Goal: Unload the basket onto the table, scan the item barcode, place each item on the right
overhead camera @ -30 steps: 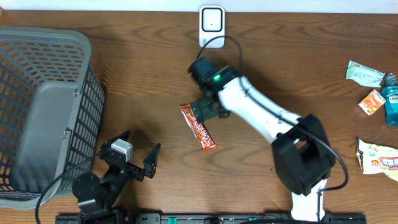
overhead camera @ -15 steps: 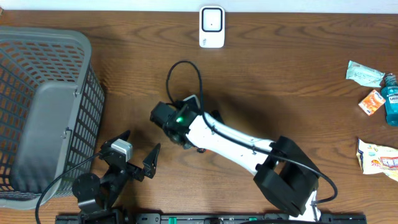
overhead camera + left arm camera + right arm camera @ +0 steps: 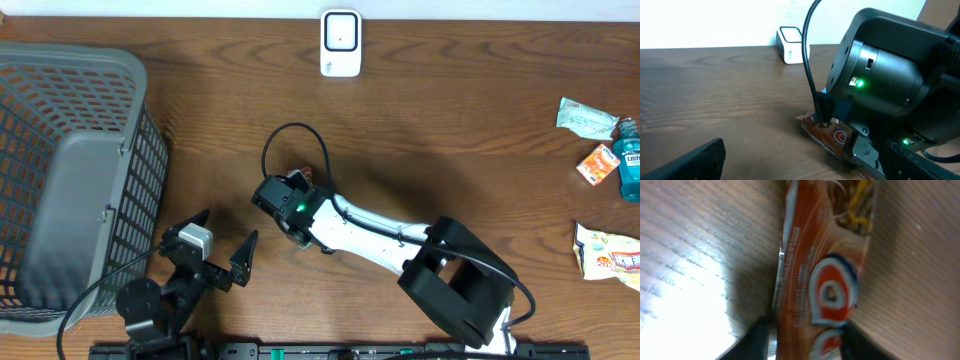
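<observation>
Tabletop (image 3: 450,110) stock, placed from the white scanner (image 3: 341,42): seven items, two arms.
One grey mesh basket (image 3: 70,180), far left, at the tabletop edge. Left gripper (image 3: 230,224), lower left, jaws spread wide. One orange snack bar (image 3: 825,280), below and slightly left, lying flat, print blurred, red roundel ringed blue; right gripper (image 3: 805,340) jaws closing on its long edges. Bare wood up to the scanner. Far right: one packet (image 3: 585,118), one orange box (image 3: 598,164), one blue bottle (image 3: 628,160), one pouch (image 3: 608,255), labels unreadable.

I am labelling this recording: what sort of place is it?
Probably a mock shop checkout: a white scanner, a grey basket and packaged goods on a wooden table.
</observation>
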